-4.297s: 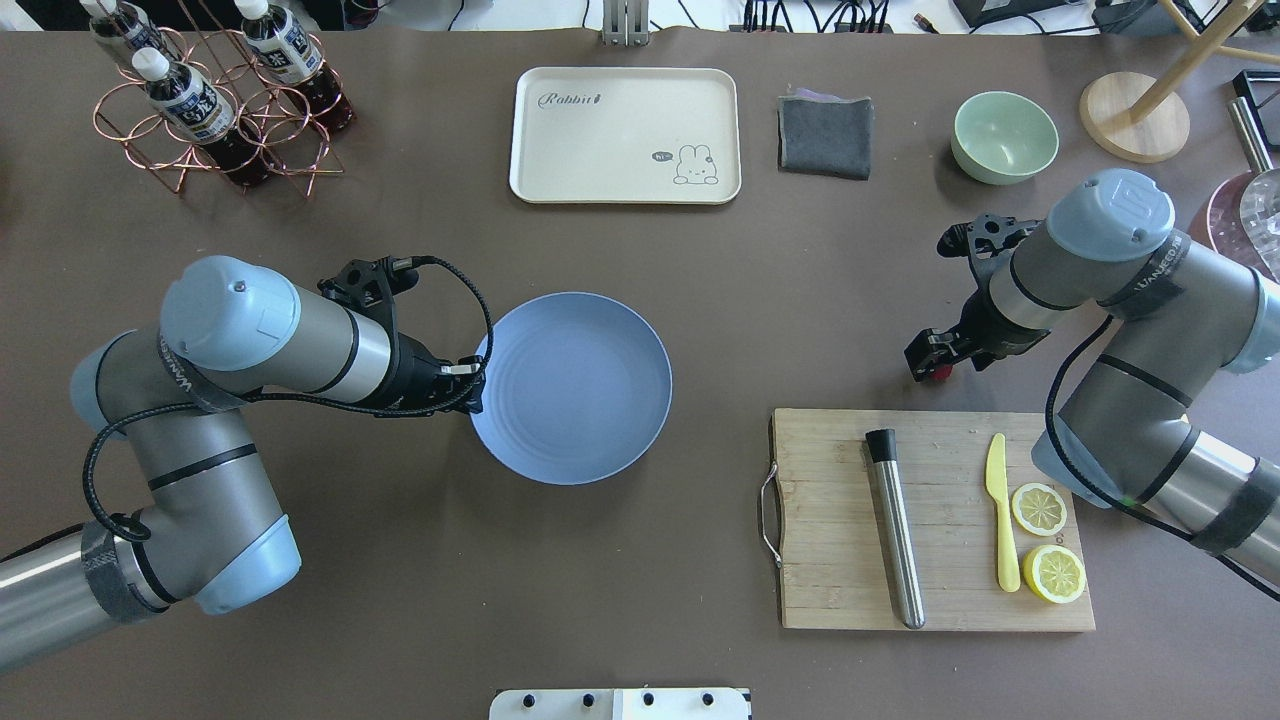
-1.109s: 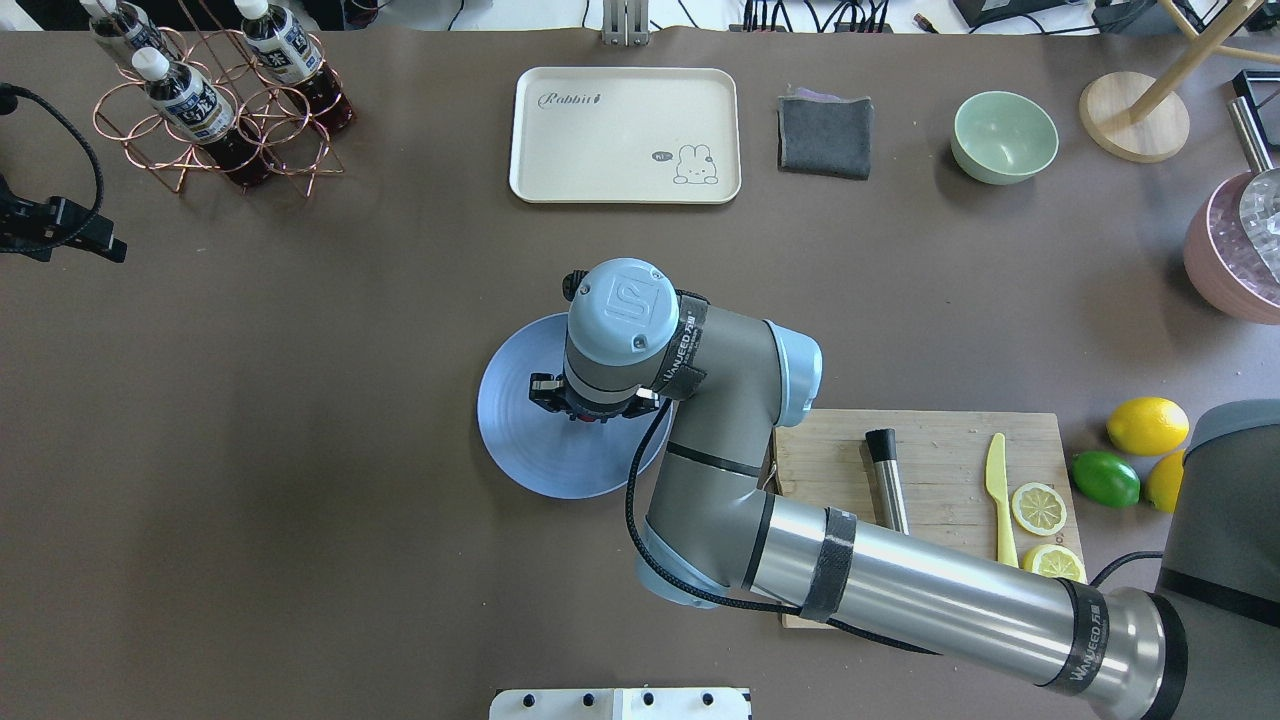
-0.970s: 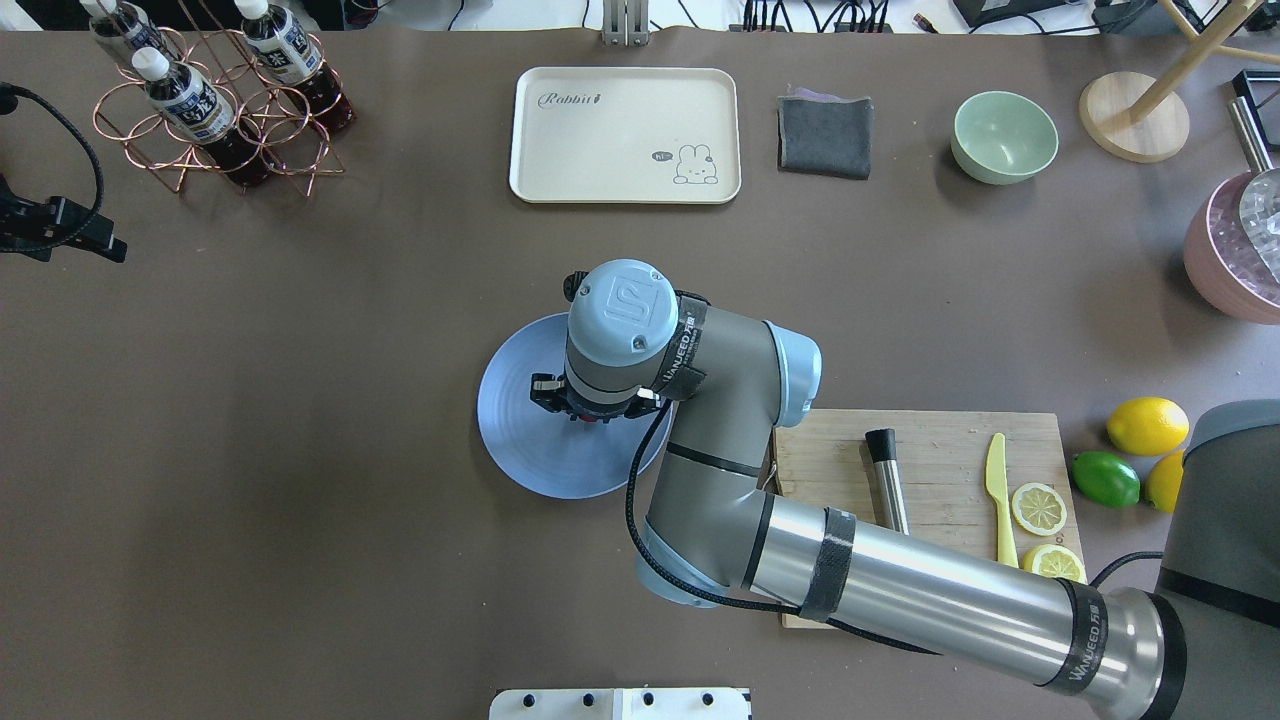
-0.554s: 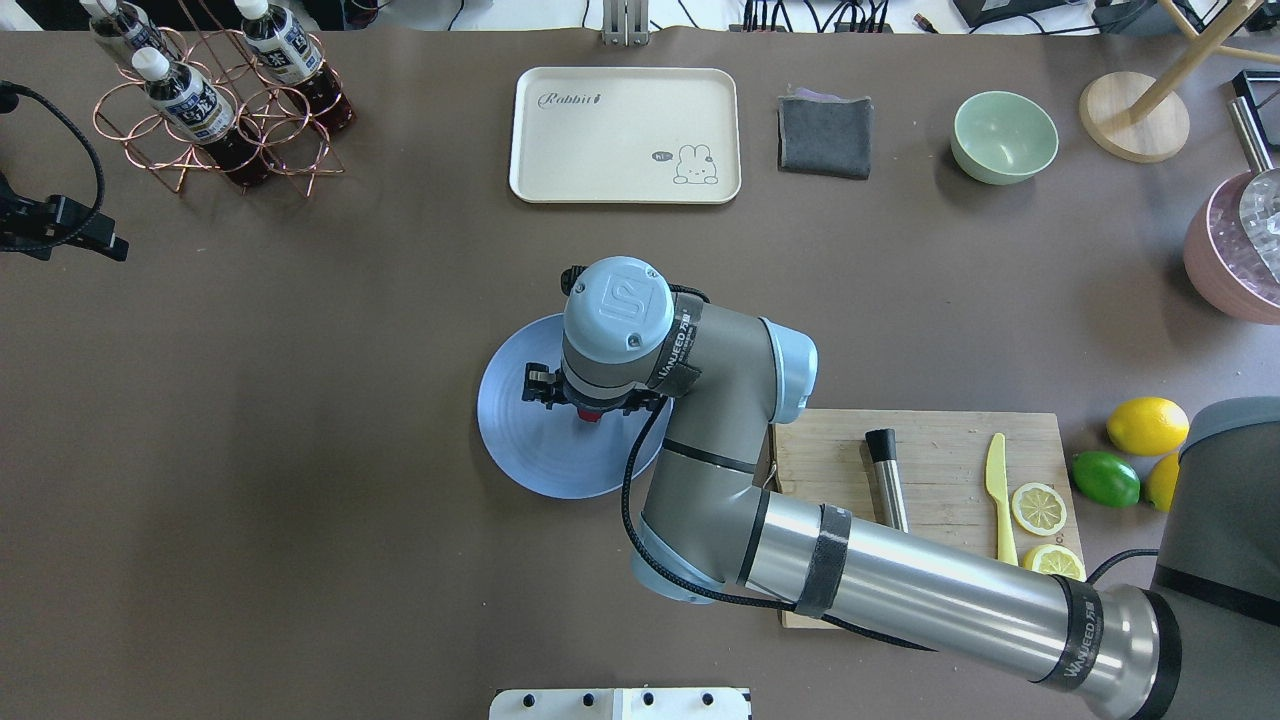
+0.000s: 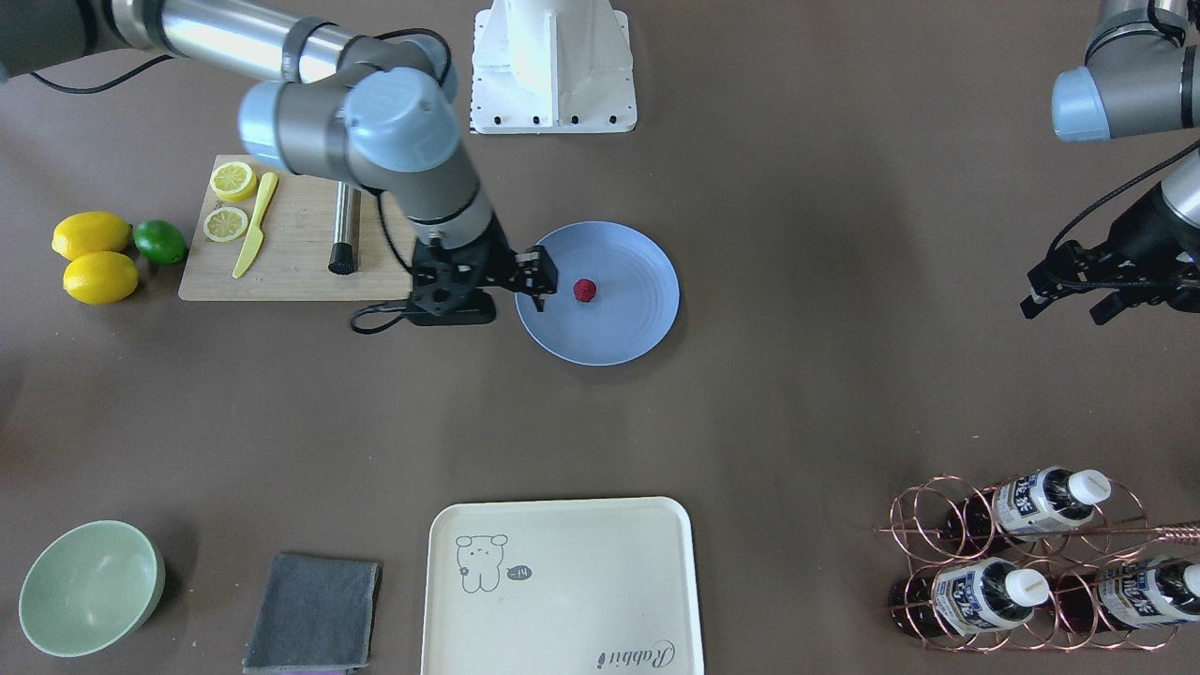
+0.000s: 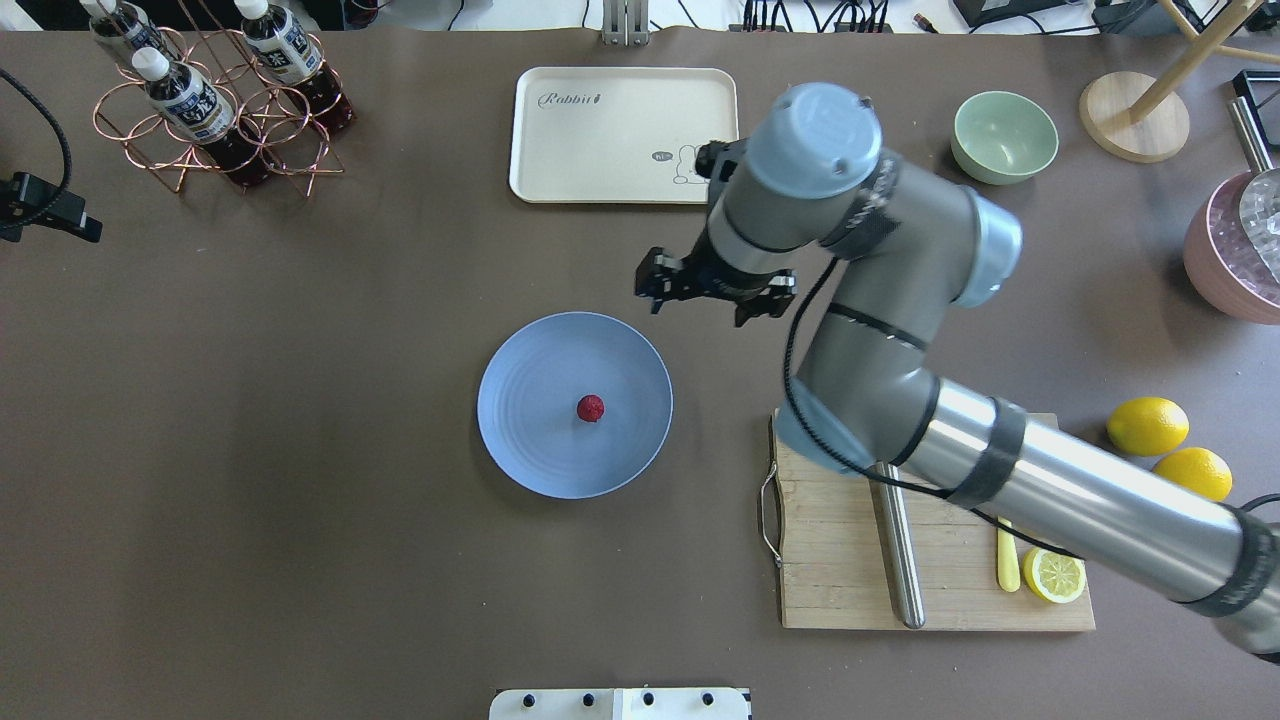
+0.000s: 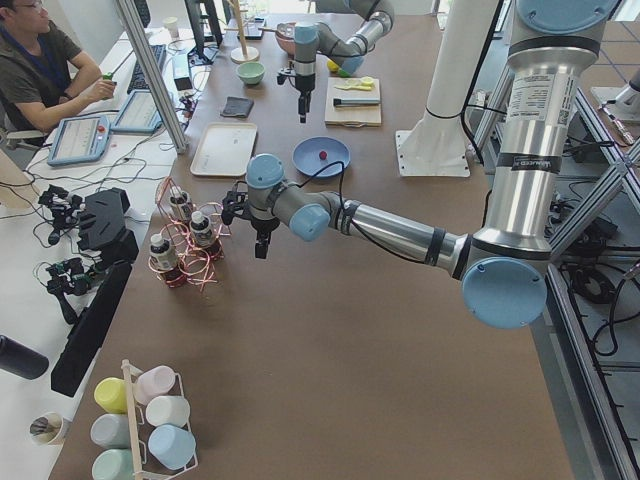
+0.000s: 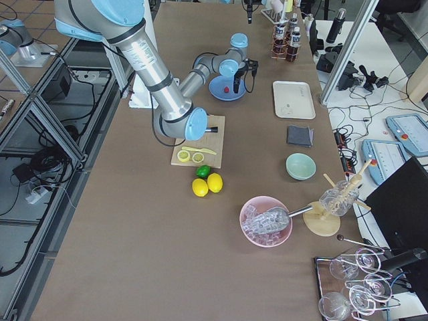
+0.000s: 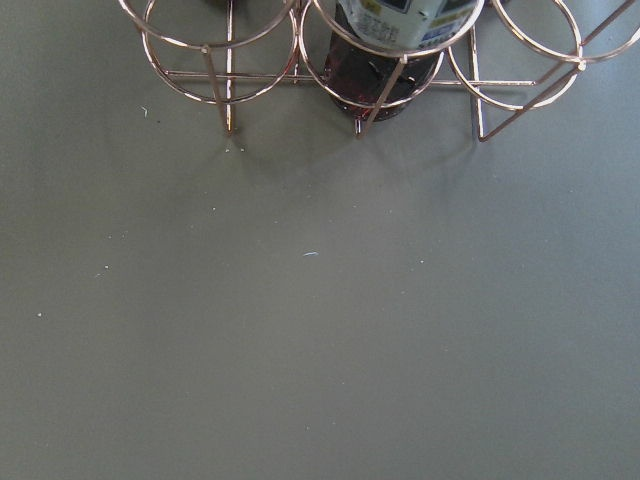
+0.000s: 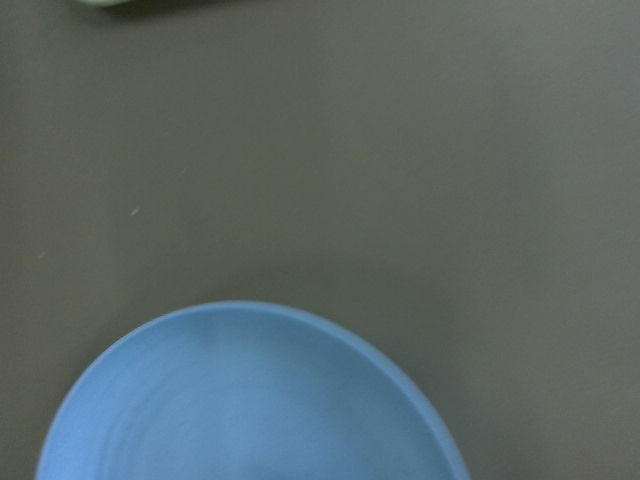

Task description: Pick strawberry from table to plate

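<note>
On the plate [image 6: 530, 400]: strawberry [image 6: 590, 408], small and dark red, lying near the middle, touched by neither claw.
Plate: round, light blue, flat on the brown surface [image 6: 300, 450], near the handle end of the cutting board [image 5: 291, 272] but apart from it.
Right claw [image 6: 706, 296]: fingers spread wide, nothing between them; from overhead, hanging past the plate's far rim, toward the cream tray [image 6: 620, 130]; well clear of the strawberry.
Right wrist camera: blurred; plate rim across the lower part, bare surface above it.
Left claw [image 5: 1064, 309]: far out on the robot's left side, near the copper bottle rack [image 6: 215, 110]; two dark tips apart in the front-facing view, gripping nothing.
Left wrist camera: rack wire and one bottle's dark base along the top edge, bare surface below.
Cutting board: wooden, carrying a steel rod [image 5: 344, 225], a yellow knife [image 5: 253, 225] and two lemon slices [image 5: 232, 180].
Beside the board: two whole lemons [image 5: 91, 234] and a lime [image 5: 159, 241], close together.
Far edge: pale green bowl [image 5: 89, 586] and folded grey cloth [image 5: 314, 609], next to the tray.
</note>
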Tool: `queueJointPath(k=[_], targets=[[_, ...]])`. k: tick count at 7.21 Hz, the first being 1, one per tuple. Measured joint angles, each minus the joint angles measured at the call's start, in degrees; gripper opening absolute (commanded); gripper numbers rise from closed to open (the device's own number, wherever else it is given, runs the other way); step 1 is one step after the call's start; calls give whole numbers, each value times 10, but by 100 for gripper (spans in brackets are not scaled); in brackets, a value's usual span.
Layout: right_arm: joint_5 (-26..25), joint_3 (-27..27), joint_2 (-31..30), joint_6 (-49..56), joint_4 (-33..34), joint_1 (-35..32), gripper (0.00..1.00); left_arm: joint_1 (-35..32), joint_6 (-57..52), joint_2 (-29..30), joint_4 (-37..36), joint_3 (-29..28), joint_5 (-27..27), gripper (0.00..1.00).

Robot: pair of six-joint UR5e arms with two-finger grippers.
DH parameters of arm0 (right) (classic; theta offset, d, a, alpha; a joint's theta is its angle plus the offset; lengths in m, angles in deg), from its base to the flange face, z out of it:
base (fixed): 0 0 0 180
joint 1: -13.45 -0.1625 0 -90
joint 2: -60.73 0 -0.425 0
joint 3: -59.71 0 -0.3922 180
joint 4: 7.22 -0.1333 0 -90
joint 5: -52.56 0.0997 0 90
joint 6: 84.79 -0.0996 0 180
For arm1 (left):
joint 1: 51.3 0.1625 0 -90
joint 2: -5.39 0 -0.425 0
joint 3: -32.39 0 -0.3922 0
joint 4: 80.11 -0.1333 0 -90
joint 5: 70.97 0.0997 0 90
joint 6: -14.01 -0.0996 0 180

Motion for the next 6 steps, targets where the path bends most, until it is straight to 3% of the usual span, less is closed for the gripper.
queueJointPath(k=[1, 3, 4, 6], targets=[[51, 44, -65, 88, 19, -68, 100, -30, -65, 0, -43, 0, -4, 96], [118, 77, -188, 306, 43, -194, 100, -103, -236, 0, -160, -3, -7, 97], [132, 74, -240, 432, 64, -256, 100, -136, -298, 0, -208, -4, -7, 97], [140, 36, -292, 669, 130, -368, 100, -169, -335, -10, -236, -3, -6, 97]])
